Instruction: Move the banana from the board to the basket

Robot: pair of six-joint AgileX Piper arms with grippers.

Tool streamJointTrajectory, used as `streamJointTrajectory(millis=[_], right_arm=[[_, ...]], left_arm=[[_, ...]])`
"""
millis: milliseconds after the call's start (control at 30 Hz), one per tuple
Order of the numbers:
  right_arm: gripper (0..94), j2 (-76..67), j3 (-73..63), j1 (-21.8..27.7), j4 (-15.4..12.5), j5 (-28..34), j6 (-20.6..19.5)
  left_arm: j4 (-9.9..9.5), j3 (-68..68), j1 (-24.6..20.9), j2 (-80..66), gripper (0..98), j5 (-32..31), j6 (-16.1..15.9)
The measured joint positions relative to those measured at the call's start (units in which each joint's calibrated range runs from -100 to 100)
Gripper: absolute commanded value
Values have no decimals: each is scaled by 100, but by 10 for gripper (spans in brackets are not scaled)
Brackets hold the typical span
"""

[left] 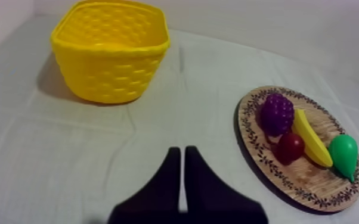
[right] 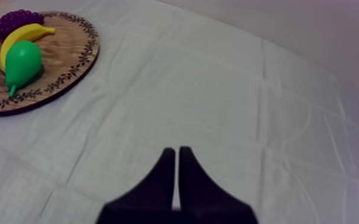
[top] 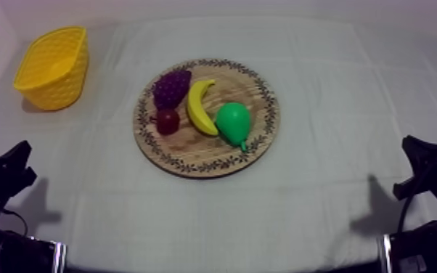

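Two end effectors at rest, low by the near edge of the bench [top: 323,109]: the left end effector [left: 179,149] at 8 o'clock from the wooden board [top: 192,163], the right end effector [right: 176,149] at 4 o'clock. Fingers together on each, a thin black wedge, nothing held.

Now the banana [top: 200,107]: flat in the middle of the board, tips toward 12 and 5 o'clock. Close company all round: grapes [top: 171,88] at its 10 o'clock, small red fruit [top: 167,120] at 8 o'clock, pear [top: 233,122] just beside at 4 o'clock. Over at 10 o'clock from the board, well apart, the yellow basket [top: 53,67].

Looks like the very start: no reach yet, no grab yet. Next, most likely: open the fingers, go out over the board, come down on the banana's middle, squeeze. Best done with the left one, on the basket's side. Needs care in such a tight spot, so easy to bump the pear or the red fruit. Then up, and off toward 10 o'clock to drop it in.
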Motion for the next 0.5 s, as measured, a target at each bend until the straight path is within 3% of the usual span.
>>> streamJointTrajectory(millis=[500], right_arm=[[4, 0, 0, 0, 0, 7, 20]], left_arm=[[5, -64, 0, 0, 1, 136, 15]])
